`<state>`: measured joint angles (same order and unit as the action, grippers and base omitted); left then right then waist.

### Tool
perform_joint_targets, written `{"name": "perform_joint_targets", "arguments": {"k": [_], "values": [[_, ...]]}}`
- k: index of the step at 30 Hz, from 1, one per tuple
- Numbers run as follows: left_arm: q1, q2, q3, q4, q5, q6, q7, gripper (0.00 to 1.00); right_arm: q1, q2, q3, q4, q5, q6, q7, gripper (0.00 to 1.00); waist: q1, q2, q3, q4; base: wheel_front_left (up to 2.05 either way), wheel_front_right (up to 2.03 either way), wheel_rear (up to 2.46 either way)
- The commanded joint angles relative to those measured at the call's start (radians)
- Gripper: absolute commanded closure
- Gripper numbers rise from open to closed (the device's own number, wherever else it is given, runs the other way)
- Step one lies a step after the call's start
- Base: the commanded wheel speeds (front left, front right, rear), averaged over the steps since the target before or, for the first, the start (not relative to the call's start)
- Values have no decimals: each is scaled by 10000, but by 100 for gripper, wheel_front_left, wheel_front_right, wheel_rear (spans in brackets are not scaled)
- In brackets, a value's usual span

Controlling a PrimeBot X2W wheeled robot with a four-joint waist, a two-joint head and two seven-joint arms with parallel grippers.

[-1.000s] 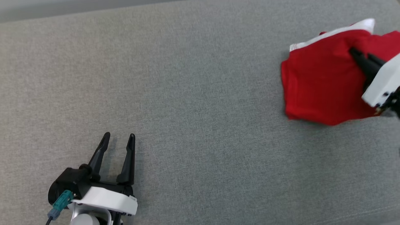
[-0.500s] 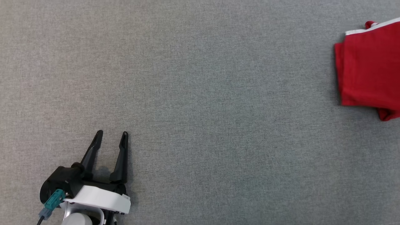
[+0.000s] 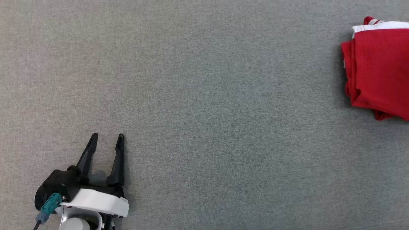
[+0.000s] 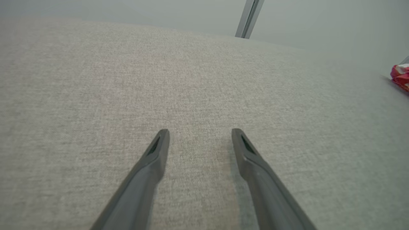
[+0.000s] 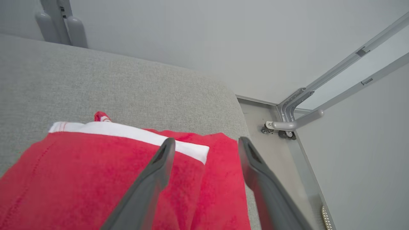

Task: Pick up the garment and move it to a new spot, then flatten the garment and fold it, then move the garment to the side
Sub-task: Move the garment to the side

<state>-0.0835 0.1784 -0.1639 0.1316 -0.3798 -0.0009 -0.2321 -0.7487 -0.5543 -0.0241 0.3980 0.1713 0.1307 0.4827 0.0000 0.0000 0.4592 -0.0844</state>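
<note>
Red garment (image 3: 380, 67) with a white band lies folded at the far right edge of the grey fabric surface (image 3: 204, 95). Right gripper (image 5: 206, 140) is over it, jaws spread apart, gripping nothing. Left gripper (image 3: 107, 136) is low left, well apart from it, jaws spread, empty.

Grey woven fabric surface (image 3: 204, 95) lies flat and even. In the left wrist view at one o'clock, a slim metal post (image 4: 249, 19) against the pale wall (image 4: 319, 22). In the right wrist view, twin grey cylinders (image 5: 60, 25) at eleven o'clock; at three o'clock, angled rails (image 5: 345, 73), a curved tube (image 5: 297, 121) and small castors (image 5: 265, 129) beside it.
</note>
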Motion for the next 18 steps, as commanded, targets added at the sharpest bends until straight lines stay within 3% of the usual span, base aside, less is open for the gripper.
{"name": "perform_joint_targets", "arguments": {"k": [1,9,14,18], "values": [[198,-21,-8,94,-100,53,18,0,15,315,-11,-74,58,0,-816,0,0,0,-203,-118,0,0,0],[627,-58,255,-13,-177,211,-193,0,1108,1168,424,-947,231,0,-3432,0,0,0,-1507,-304,0,0,0],[1054,-146,696,-93,-129,310,-319,0,2992,1563,873,-2066,528,0,-4848,0,0,0,-2689,-92,0,0,0],[1581,-337,1322,-277,93,440,-327,0,4637,2243,817,-2560,416,1,-5731,0,0,0,-3591,36,0,0,0]]}}
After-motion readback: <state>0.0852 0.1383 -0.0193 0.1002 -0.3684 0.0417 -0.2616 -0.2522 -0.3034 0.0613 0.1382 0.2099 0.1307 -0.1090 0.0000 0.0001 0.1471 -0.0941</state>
